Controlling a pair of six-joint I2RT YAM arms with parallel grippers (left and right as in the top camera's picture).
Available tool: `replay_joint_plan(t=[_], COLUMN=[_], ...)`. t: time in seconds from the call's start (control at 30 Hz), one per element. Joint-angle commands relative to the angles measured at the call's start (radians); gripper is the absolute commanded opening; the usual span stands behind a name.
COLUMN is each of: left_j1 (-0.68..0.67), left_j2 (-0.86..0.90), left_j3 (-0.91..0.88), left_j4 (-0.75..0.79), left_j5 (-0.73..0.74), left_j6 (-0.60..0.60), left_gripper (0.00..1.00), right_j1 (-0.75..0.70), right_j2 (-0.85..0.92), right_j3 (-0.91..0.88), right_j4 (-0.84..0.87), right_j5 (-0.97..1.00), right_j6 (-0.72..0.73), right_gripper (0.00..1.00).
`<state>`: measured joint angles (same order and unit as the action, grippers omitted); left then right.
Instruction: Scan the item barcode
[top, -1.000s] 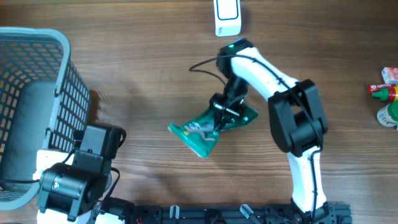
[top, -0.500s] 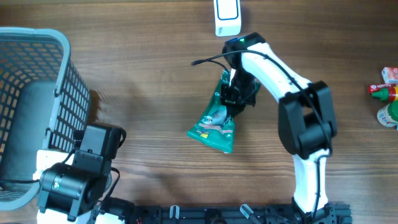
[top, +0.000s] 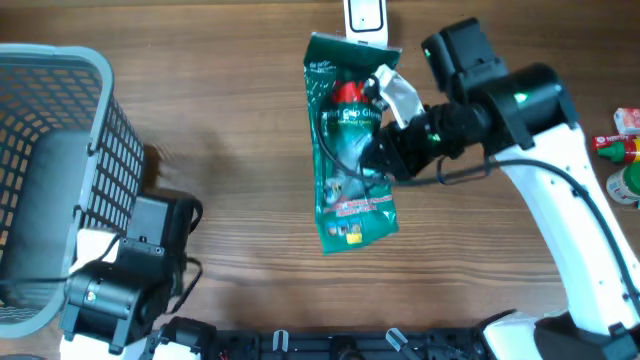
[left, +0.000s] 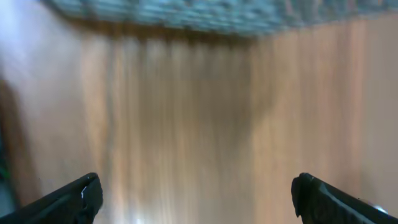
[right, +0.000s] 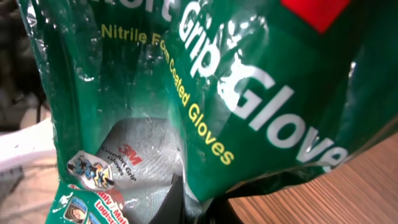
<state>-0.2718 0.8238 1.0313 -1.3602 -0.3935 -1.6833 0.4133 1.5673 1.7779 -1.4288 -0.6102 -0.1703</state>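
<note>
Right tool (top: 378, 150): jaws pressed together, pinching the pack (top: 348, 140) at its right side about mid-height; the fingertips are largely hidden behind the film.

Left tool (left: 199, 202): jaws spread wide, holding and touching nothing; bare surface (left: 186, 124) beneath it, picture blurred.

Pack: flat green plastic bag, held up by the right tool with its printed face toward the overhead camera. Its long side runs top to bottom of that view, just left of the right arm's wrist. The upper edge overlaps a white device (top: 365, 15) at the far edge of the surface. From the right wrist camera the pack (right: 267, 93) fills nearly the whole picture, with a strip of wood at lower right.

Writing on the pack, right wrist view: large white "Grip" and "Glove"; yellow "Nitrile" and "Coated Gloves". A "3M" mark sits on the grey glove (right: 143, 155) seen through a clear window. A red patch shows at the upper right corner. A small cartoon sticker lies at lower left, its text too small to read. No barcode can be made out.

Basket (top: 60, 55): grey, slatted, at the left edge of the surface, well apart from the pack.
</note>
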Motion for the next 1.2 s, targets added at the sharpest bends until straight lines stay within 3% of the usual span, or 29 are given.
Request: replay_joint_plan(t=[0.0,0.1,0.17,0.2,0.23,0.37,0.43,0.47,0.53,0.6,0.63,0.67,0.77,1.17], left_j1=[0.005,0.005,-0.001,-0.011,-0.02,-0.078,-0.122,-0.146,-0.187,-0.198,-0.196,-0.195,-0.195,-0.195], left_j2=[0.029,0.063,0.09,0.115,0.132,0.222,0.264,0.283,0.309,0.315,0.313,0.309,0.293,0.201], left_j3=[0.001,0.001,0.001,0.001,0.001,0.001,0.001,0.001,0.001,0.001,0.001,0.001,0.001,0.001], left_j4=[0.131,0.306,0.45,0.538,0.573,0.644,0.694,0.721,0.749,0.759,0.758,0.756,0.751,0.743], left_j5=[0.245,0.388,0.51,0.608,0.664,0.772,0.838,0.858,0.853,0.853,0.853,0.852,0.831,0.71], left_j6=[0.002,0.235,0.521,0.753,0.864,1.034,1.114,1.154,1.177,1.179,1.179,1.18,1.183,1.182], left_gripper=[1.0,1.0,1.0,1.0,1.0,0.98,0.82,0.67,0.66,0.71,0.79,1.0,1.0,1.0], right_j1=[-0.001,0.0,0.0,0.0,0.0,0.0,0.0,0.0,-0.001,-0.001,-0.001,-0.001,-0.001,-0.001], right_j2=[-0.018,-0.018,-0.018,-0.018,-0.018,-0.018,-0.018,-0.016,-0.013,-0.006,-0.001,0.01,0.043,0.125], right_j3=[-0.006,-0.049,-0.086,-0.101,-0.113,-0.14,-0.15,-0.151,-0.152,-0.153,-0.153,-0.154,-0.174,-0.209], right_j4=[-0.027,-0.042,-0.039,-0.034,-0.028,-0.027,-0.02,-0.015,-0.007,0.027,0.046,0.07,0.107,0.121], right_j5=[-0.065,-0.067,-0.069,-0.07,-0.072,-0.163,-0.185,-0.179,-0.165,-0.085,-0.034,0.024,0.095,0.048], right_j6=[-0.108,-0.139,-0.144,-0.144,-0.144,-0.2,-0.215,-0.214,-0.21,-0.16,-0.113,-0.046,0.023,0.013], right_gripper=[0.04,0.04,0.04,0.05,0.04,0.04,0.04,0.04,0.04,0.04,0.04,0.04,0.04,0.04])
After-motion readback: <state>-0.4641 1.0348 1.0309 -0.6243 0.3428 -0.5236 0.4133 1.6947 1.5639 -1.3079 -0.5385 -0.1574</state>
